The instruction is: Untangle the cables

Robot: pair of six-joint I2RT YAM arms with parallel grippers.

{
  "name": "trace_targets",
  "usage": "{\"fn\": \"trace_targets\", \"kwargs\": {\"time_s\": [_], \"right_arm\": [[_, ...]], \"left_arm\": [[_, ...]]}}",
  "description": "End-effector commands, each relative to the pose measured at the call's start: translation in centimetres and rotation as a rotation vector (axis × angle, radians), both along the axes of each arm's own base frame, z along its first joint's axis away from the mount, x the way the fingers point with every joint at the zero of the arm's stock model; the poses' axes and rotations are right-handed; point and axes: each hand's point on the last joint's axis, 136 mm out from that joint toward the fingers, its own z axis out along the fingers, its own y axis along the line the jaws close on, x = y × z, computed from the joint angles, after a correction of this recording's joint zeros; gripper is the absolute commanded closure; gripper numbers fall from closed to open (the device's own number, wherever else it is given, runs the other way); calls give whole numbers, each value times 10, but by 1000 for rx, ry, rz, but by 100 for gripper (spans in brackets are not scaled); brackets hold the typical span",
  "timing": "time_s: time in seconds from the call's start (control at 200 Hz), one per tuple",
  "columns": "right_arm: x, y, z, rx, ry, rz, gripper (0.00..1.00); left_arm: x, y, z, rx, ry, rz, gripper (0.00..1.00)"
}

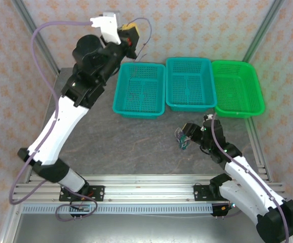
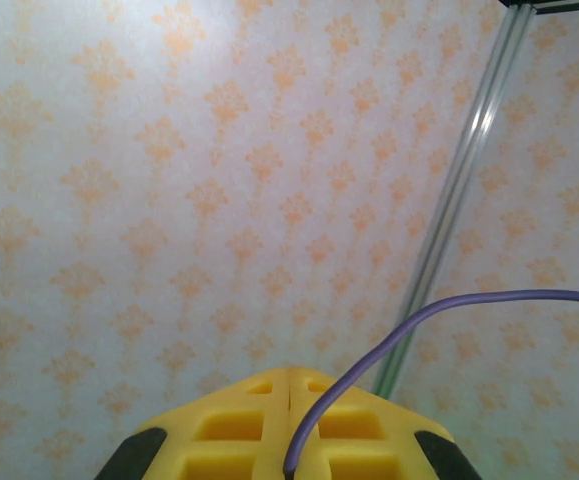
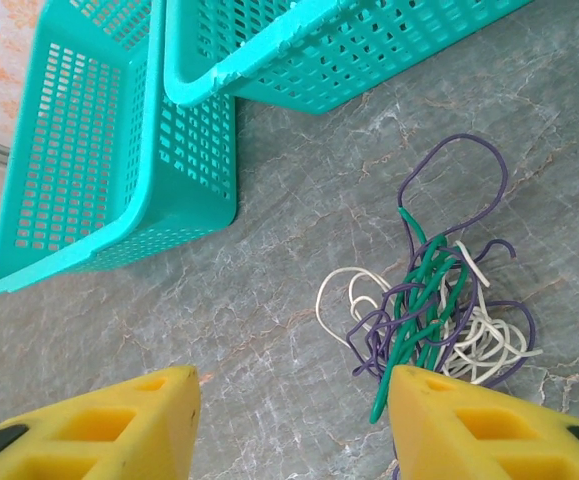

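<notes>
While the left gripper [image 2: 289,385], raised high, was pinched shut on one thin purple wire [image 2: 389,330], the right gripper [image 3: 291,390] hung wide open and empty by the clump of cables [image 3: 434,310]. The clump was limp purple, green and whitish strands on the grey marbled table [image 3: 269,240], lying just ahead, off-centre toward one finger, with the green strands running away from it.

Lab test cell, aluminium frame [image 1: 136,183], papered walls [image 1: 212,25]

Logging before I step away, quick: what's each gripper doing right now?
Left gripper: closed on a purple cable.
Right gripper: open, empty, just by the cable clump.
</notes>
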Motion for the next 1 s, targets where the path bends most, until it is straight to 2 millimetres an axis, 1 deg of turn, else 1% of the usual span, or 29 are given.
{"fn": "trace_targets", "kwargs": {"time_s": [0.0,0.045,0.14,0.16,0.175,0.235,0.295,0.315,0.365,0.42,0.465,0.541,0.611,0.631,0.671,0.716,0.791,0.881,0.956,0.961,0.966,0.981,0.991], "right_arm": [[2,-5,21,-25,-52,-10,46],[1,-5,24,-28,-58,-7,46],[-1,-7,26,-42,-54,-7,46],[-2,-8,25,-45,-53,-7,46],[-2,-8,25,-46,-52,-8,46],[-4,-10,26,-44,-52,-13,46],[-6,-10,24,-39,-50,-13,46],[-6,-10,24,-38,-49,-13,46],[-9,-10,22,-34,-43,-14,46],[-11,-11,20,-33,-35,-14,46],[-13,-11,19,-30,-29,-17,46],[-16,-13,16,-29,-23,-19,46],[-18,-14,15,-28,-20,-23,46],[-18,-14,14,-29,-19,-25,46],[-19,-15,13,-28,-16,-27,46],[-20,-16,12,-29,-12,-30,46],[-20,-16,11,-32,-5,-32,46],[-20,-17,9,-37,-1,-38,45],[-19,-19,11,-42,-7,-45,45],[-19,-19,11,-42,-8,-46,45],[-19,-19,11,-42,-8,-47,45],[-19,-19,11,-44,-8,-49,45],[-18,-20,10,-45,-8,-50,45]], "left_arm": [[47,6,-36,95,97,108,100],[65,6,-47,98,124,126,100],[103,2,-84,108,219,141,100],[106,3,-87,104,229,143,100],[118,-2,-105,116,262,143,100],[139,-7,-138,126,323,142,100],[155,-14,-171,145,384,141,100],[159,-14,-180,150,401,145,100],[169,-17,-209,173,455,157,100],[177,-19,-235,192,504,172,100],[181,-19,-256,205,543,186,100],[186,-18,-284,219,597,204,100],[187,-17,-307,221,637,220,89],[186,-16,-312,220,645,226,84],[185,-14,-320,219,659,234,75],[183,-12,-325,215,668,241,67],[178,-8,-322,199,659,253,57],[169,1,-302,167,620,271,51],[155,9,-273,119,575,274,50],[156,9,-274,117,575,274,50],[153,9,-269,112,568,271,50],[151,9,-267,103,563,263,50],[148,9,-262,93,553,258,50]]}}
